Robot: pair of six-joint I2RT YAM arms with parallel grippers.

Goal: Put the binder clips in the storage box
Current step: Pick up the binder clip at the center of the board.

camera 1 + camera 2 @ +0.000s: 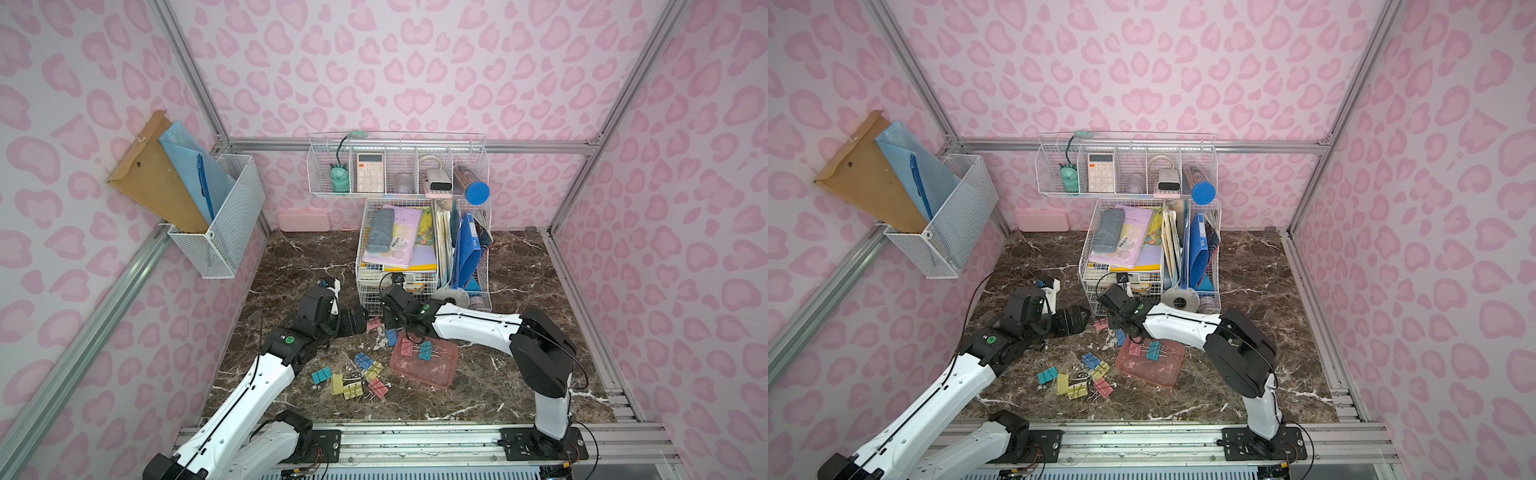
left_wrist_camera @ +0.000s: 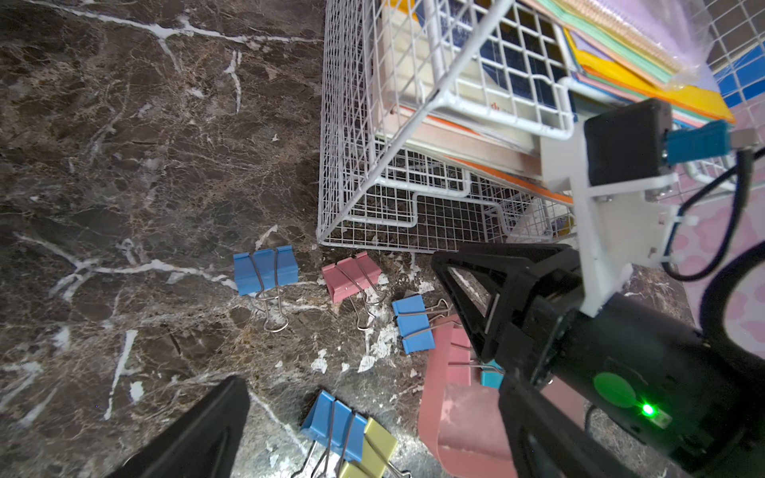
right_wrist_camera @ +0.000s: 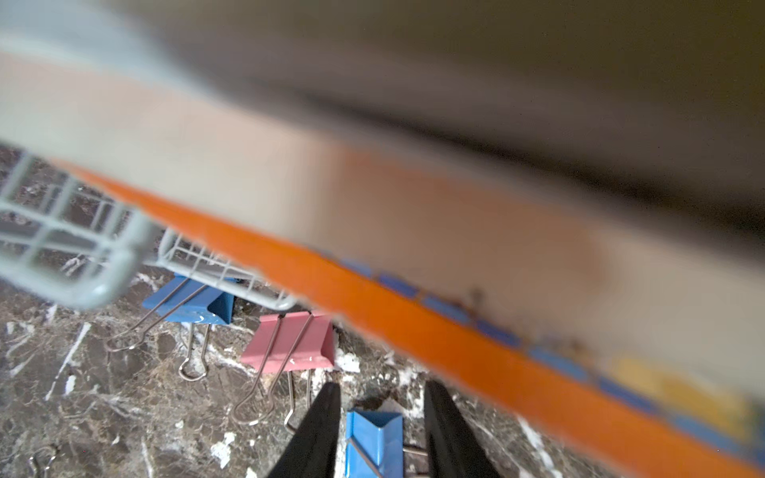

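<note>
Marble tabletop (image 1: 519, 270); right gripper (image 3: 381, 385) straddles blue clip (image 3: 374, 438) near basket (image 2: 352, 145) edge

**Table** (image 1: 519, 274): dark brown marble-pattern slab with white veins. Smooth, low sheen, with whitish flaked patches near the clips.

**Small pastel binder clips:** the pink binder clip (image 3: 289, 343) and the blue binder clip (image 3: 374, 438) have smooth, glossy coated bodies with bright highlights along the folds. The handles are bare, shiny silver wire.

**Shallow translucent pinkish-red plastic storage box** (image 1: 432, 370): floor scuffed and cloudy white.

**White wire basket** (image 2: 356, 124): coated metal wire, smooth satin finish.

**Right end effector** (image 3: 381, 387): matt black plastic fingers (image 3: 318, 430).

**Silver frame rail** (image 1: 270, 145): bare metal, dull brushed look.
</note>
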